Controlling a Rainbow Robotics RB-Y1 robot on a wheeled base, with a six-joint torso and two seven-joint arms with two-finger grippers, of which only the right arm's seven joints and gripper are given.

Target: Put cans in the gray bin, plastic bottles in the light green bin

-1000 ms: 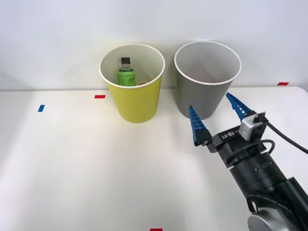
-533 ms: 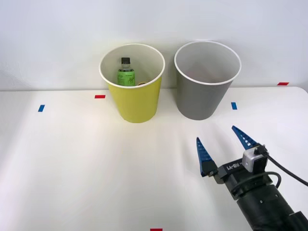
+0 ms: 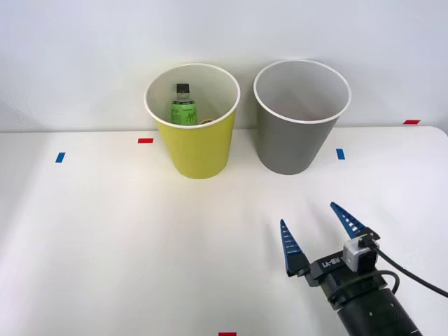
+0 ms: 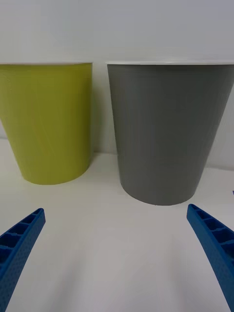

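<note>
Notably, the plastic bottle (image 3: 183, 106), clear with black cap and bright green label, stood upright, cap up, inside the light green bin (image 3: 198, 150). Beside it stood the gray bin (image 3: 292, 143). The right gripper (image 3: 319, 234) hovered over the table (image 3: 126, 238) well short of both bins, its jaws spread wide and empty.

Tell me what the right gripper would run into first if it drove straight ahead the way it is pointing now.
Most likely the gray bin. The right gripper points across bare table toward the two bins with its jaws open, and the wrist view puts the gray bin nearly dead ahead, the green bin off to one side. Depth is uncertain.
</note>
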